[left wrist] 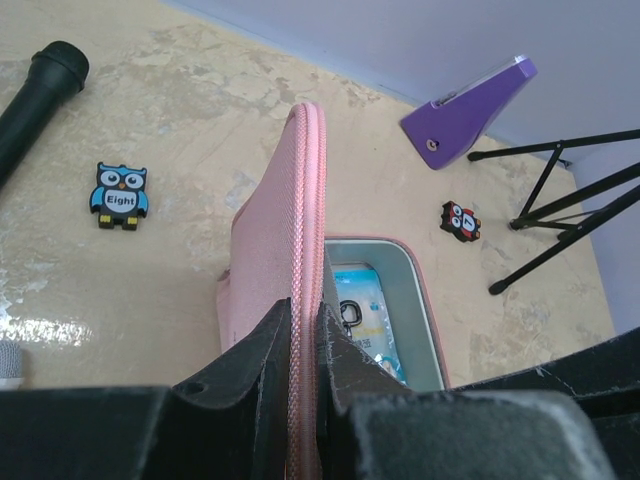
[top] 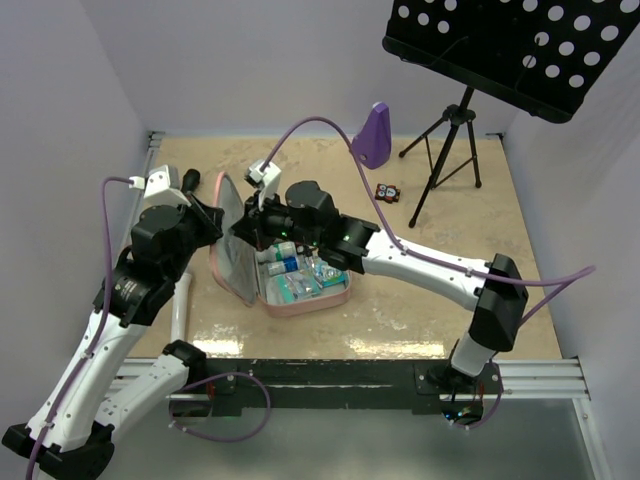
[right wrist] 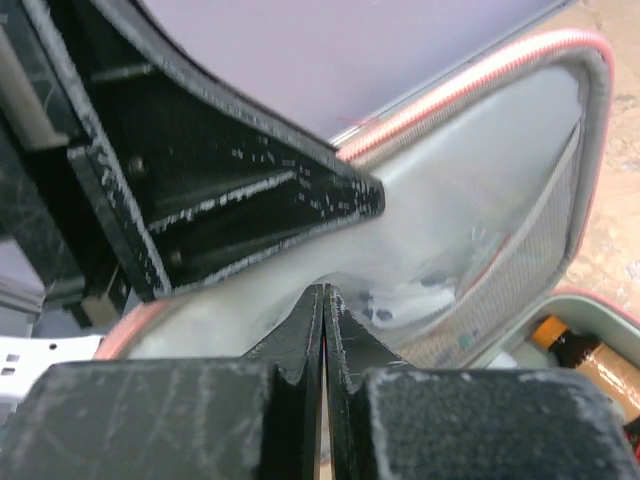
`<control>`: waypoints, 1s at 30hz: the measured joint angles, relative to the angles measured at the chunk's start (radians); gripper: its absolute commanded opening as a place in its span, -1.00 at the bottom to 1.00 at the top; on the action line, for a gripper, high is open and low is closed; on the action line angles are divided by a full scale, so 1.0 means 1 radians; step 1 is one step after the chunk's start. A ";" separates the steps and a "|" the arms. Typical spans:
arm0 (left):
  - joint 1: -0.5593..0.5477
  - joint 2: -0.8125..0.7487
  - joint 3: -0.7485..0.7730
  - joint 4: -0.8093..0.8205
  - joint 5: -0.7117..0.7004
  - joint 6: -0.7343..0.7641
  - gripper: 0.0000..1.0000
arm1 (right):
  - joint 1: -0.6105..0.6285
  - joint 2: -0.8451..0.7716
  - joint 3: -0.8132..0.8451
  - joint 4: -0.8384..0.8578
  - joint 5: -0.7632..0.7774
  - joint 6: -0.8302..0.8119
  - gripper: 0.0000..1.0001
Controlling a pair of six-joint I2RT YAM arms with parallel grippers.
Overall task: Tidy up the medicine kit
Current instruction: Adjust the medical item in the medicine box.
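The pink medicine kit (top: pixel 310 305) lies open at the table's centre, its tray holding several blue and white packets. Its lid (top: pixel 232 262) stands upright on the left side. My left gripper (top: pixel 216 222) is shut on the lid's pink zip edge (left wrist: pixel 306 200), one finger on each side (left wrist: pixel 304 335). My right gripper (top: pixel 260 226) is shut, and its tips (right wrist: pixel 325 292) press into the lid's pale grey-white lining (right wrist: pixel 500 150) beside the mesh pocket (right wrist: pixel 530 270). The tray (left wrist: pixel 420 300) with a blue packet shows below the lid in the left wrist view.
A purple metronome-shaped object (top: pixel 373 135) and a black music stand (top: pixel 520 45) on a tripod (top: pixel 448 150) stand at the back right. A small owl tile (top: pixel 388 191) lies near the tripod. A blue owl tile (left wrist: pixel 120 194) and a black microphone (left wrist: pixel 40 100) lie left of the lid.
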 measured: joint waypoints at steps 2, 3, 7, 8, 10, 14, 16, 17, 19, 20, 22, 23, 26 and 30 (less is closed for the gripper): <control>0.000 0.000 0.002 -0.002 0.002 0.000 -1.00 | 0.000 0.018 0.021 0.001 -0.002 0.001 -1.00; 0.000 0.000 0.003 -0.003 0.002 0.000 -1.00 | 0.000 0.028 0.031 0.001 -0.002 0.001 -1.00; 0.000 0.000 0.011 -0.017 0.002 0.002 -1.00 | 0.000 0.064 0.035 -0.011 -0.009 -0.001 -1.00; 0.000 0.000 0.014 -0.022 0.002 0.002 -1.00 | 0.000 0.072 0.035 -0.018 -0.014 -0.002 -1.00; 0.000 0.000 0.018 -0.026 0.002 0.005 -1.00 | 0.000 0.087 0.035 -0.035 -0.019 -0.002 -1.00; 0.000 0.000 0.024 -0.038 0.002 0.010 -1.00 | 0.000 0.098 0.028 -0.064 -0.022 -0.007 -1.00; 0.000 -0.001 0.025 -0.040 0.002 0.010 -1.00 | 0.000 0.092 0.013 -0.064 -0.014 -0.007 -0.71; 0.000 -0.001 0.025 -0.043 0.002 0.010 -1.00 | 0.000 0.082 -0.003 -0.058 -0.008 -0.005 -0.54; 0.000 -0.001 0.025 -0.044 0.002 0.010 -1.00 | 0.003 0.053 -0.037 -0.051 0.008 0.005 -0.33; 0.000 -0.001 0.025 -0.044 0.002 0.010 -1.00 | 0.004 0.033 -0.048 -0.051 0.016 0.005 -0.27; 0.000 -0.002 0.025 -0.044 0.001 0.012 -1.00 | 0.005 -0.006 -0.053 -0.048 0.036 0.007 -0.24; 0.000 -0.004 0.025 -0.044 0.001 0.014 -1.00 | 0.005 -0.030 -0.053 -0.043 0.045 0.008 -0.24; 0.000 -0.008 0.025 -0.044 0.001 0.016 -1.00 | 0.005 -0.080 -0.038 -0.029 0.065 0.008 -0.36; 0.000 -0.008 0.025 -0.044 0.001 0.016 -1.00 | 0.005 -0.058 0.038 -0.030 0.078 0.002 -0.49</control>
